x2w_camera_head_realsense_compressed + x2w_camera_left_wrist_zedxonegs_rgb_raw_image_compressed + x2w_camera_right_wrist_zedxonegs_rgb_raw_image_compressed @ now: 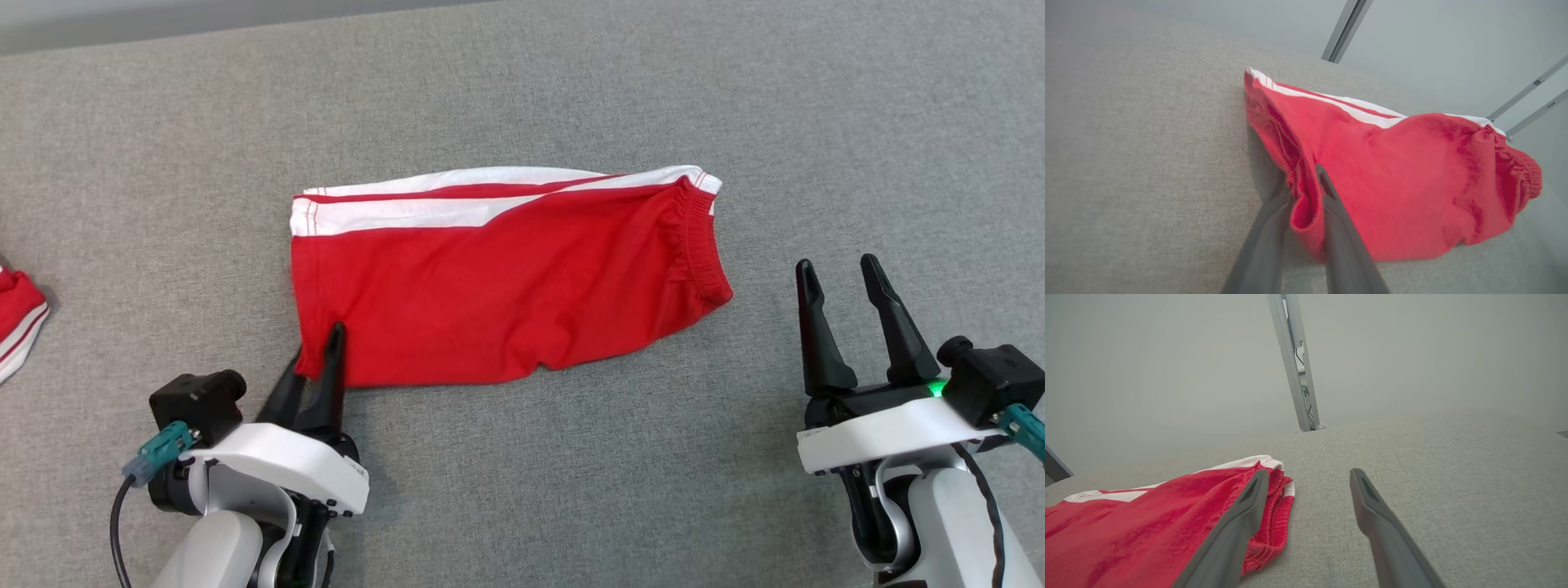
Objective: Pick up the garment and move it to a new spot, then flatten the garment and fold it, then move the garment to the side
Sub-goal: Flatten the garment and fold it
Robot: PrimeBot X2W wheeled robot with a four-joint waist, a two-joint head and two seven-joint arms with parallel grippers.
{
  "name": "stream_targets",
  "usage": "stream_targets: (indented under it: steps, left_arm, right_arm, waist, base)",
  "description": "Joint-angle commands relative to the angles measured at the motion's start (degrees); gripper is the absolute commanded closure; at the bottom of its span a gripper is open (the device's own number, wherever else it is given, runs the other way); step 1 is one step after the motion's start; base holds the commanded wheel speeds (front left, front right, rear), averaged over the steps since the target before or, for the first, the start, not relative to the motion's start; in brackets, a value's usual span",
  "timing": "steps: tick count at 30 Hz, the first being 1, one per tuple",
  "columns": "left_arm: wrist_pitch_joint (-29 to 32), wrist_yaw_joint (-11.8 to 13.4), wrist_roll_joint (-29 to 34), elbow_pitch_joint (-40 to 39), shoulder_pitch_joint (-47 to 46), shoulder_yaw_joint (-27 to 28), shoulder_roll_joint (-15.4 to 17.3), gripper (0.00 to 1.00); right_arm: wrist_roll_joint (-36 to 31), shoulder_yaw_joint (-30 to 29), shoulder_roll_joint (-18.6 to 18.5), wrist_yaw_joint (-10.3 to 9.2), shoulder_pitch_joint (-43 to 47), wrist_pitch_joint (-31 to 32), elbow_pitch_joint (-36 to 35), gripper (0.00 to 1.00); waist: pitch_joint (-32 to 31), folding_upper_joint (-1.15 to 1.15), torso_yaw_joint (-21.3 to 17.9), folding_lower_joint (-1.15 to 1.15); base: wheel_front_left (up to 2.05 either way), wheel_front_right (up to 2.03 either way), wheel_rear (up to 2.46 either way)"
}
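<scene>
The garment [498,286] is a pair of red shorts with white side stripes, folded in half and lying on the grey cloth surface, waistband to the right. My left gripper [322,351] is shut on the garment's near left corner; in the left wrist view the red hem [1304,204] is pinched between the two dark fingers. My right gripper [841,273] stands open to the right of the waistband, clear of the cloth. In the right wrist view its fingers [1241,522] are spread, with the waistband [1274,498] lying to the left.
Another red and white garment [18,322] peeks in at the left edge of the head view. The grey cloth surface [571,490] stretches wide around the shorts. A metal frame post [1294,363] rises beyond the surface's far edge.
</scene>
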Motion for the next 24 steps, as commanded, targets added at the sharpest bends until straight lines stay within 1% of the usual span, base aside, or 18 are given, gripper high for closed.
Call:
stream_targets:
  steps: [1, 8, 12, 14, 17, 21, 24]
  left_arm:
    - [-0.53, 0.44, 0.97, -0.09, -0.02, 0.0, 0.38, 0.0]
    - [-8.57, 3.78, 6.68, -0.81, -1.03, 2.62, 1.41, 0.0]
    - [-9.84, 5.1, 11.71, -3.15, -1.19, 4.23, 2.57, 0.0]
    - [-10.07, 5.2, 13.81, -4.0, -0.96, 5.27, 3.82, 0.0]
    - [-10.09, 4.65, 16.2, -5.62, -0.47, 6.39, 4.83, 0.0]
    - [-10.09, 3.72, 17.3, -6.88, 1.64, 7.94, 5.78, 0.0]
    - [-10.1, 3.32, 17.65, -8.16, 3.21, 9.49, 5.74, 0.0]
  right_arm:
    - [-0.54, -0.1, -0.27, 0.01, 0.11, 0.48, -0.03, 0.0]
    - [-2.68, -0.3, -0.68, 0.01, 0.53, 1.87, -0.8, 0.0]
    - [-4.82, -1.58, -0.61, 0.01, 0.87, 2.76, -1.75, 0.0]
    - [-5.89, -2.02, -0.58, 0.01, 1.1, 3.38, -2.36, 0.0]
    - [-6.97, -2.77, -0.56, 0.01, 1.39, 4.05, -3.38, 0.0]
    - [-8.32, -3.5, -0.49, 0.01, 2.24, 5.23, -4.56, 0.0]
    - [-8.1, -4.19, -0.43, 0.01, 2.69, 6.41, -5.4, 0.0]
  waist:
    - [-0.47, 0.0, 0.2, 0.0]
    - [-2.54, 0.0, 0.65, 0.0]
    - [-3.54, 0.0, 1.23, 0.0]
    - [-3.98, 0.0, 1.55, 0.0]
    - [-4.62, 0.0, 2.04, 0.0]
    - [-5.27, 0.0, 2.4, 0.0]
    - [-5.33, 0.0, 2.74, 0.0]
  base:
    - [0.0, 0.0, 0.0]
    - [0.0, 0.0, 0.0]
    - [0.0, 0.0, 0.0]
    - [0.0, 0.0, 0.0]
    - [0.0, 0.0, 0.0]
    - [0.0, 0.0, 0.0]
    - [0.0, 0.0, 0.0]
